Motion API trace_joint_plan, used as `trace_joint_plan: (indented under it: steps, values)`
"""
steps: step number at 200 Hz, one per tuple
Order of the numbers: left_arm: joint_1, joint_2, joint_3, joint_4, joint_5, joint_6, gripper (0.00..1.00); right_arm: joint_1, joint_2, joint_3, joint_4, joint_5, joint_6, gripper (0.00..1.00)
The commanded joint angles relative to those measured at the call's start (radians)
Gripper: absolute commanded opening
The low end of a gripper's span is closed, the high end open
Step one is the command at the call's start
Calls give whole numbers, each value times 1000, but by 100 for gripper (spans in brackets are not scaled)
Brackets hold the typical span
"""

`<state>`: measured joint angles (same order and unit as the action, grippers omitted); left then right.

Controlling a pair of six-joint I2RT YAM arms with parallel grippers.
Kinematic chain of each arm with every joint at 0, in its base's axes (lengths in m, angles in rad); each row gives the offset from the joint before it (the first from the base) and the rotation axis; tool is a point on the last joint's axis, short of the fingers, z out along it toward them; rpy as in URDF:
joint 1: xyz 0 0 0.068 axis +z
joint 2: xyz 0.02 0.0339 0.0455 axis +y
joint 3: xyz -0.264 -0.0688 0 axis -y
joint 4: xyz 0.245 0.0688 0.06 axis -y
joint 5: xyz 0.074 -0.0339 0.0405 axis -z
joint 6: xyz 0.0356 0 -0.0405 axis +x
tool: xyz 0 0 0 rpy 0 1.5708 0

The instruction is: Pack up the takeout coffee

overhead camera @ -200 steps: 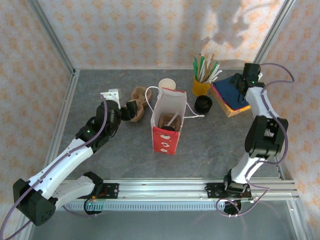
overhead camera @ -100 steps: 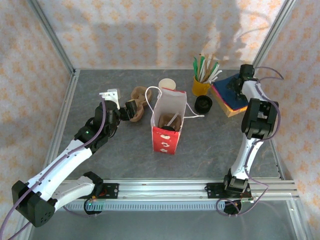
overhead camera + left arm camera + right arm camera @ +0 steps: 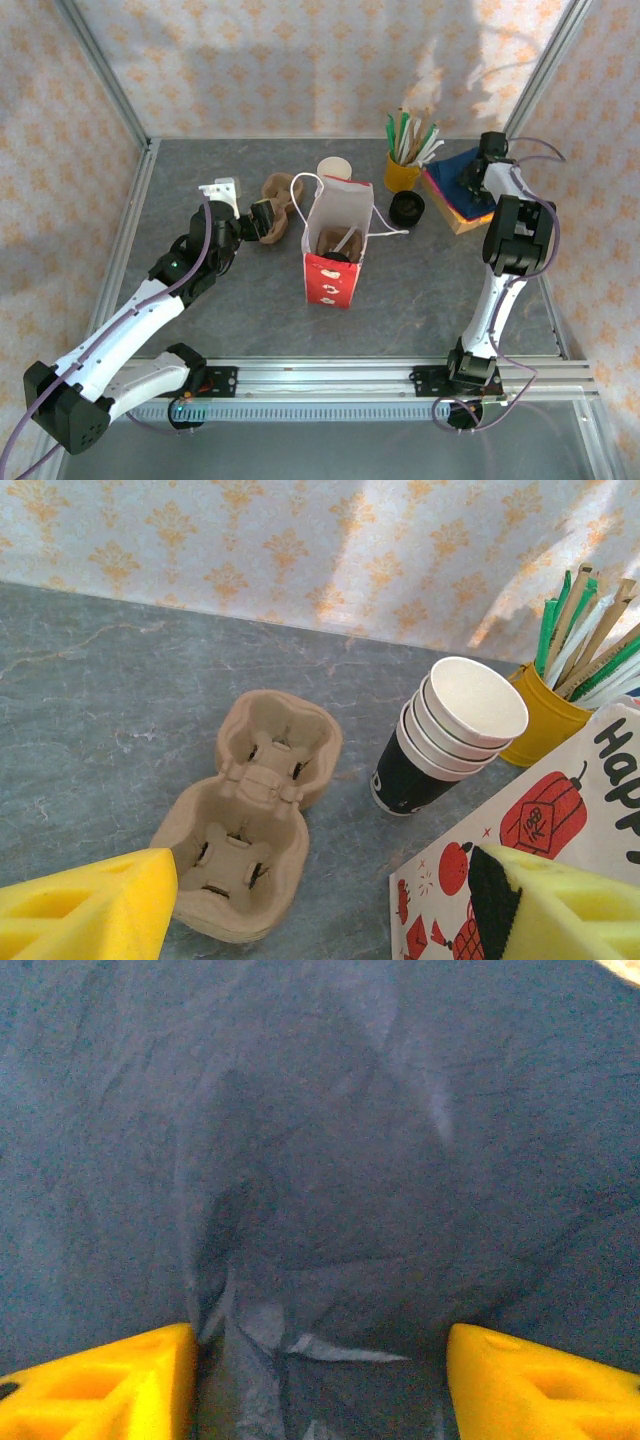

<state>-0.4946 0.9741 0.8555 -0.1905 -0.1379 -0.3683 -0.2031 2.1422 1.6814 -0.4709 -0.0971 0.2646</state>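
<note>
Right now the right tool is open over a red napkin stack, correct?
Not red: the right wrist view shows the right tool open over a dark blue napkin stack.

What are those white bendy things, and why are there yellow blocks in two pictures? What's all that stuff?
The white bendy things are two robot arms. One picture looks down from a camera above them; the other two come from little cameras on their wrists. The yellow blocks are the fingers of each arm's end effector, the part that grabs. The left end effector is open and holds nothing; in front of it are a cardboard cup carrier and a stack of paper coffee cups. The right end effector is open too, close over a dark blue crinkly sheet. Also on the grey table: a red-and-white paper bag, a yellow mug of sticks and black lids.
</note>
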Motion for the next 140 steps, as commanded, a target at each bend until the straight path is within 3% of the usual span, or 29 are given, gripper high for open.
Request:
trace_joint_plan:
  steps: [1,140]
  values:
    - [12,-21,-9,10,11,-6,79,4,-10,-20,-2,-73,5,56]
    - [13,-53,-28,17,23,-19,79,3,-127,-40,42,-162,33,22]
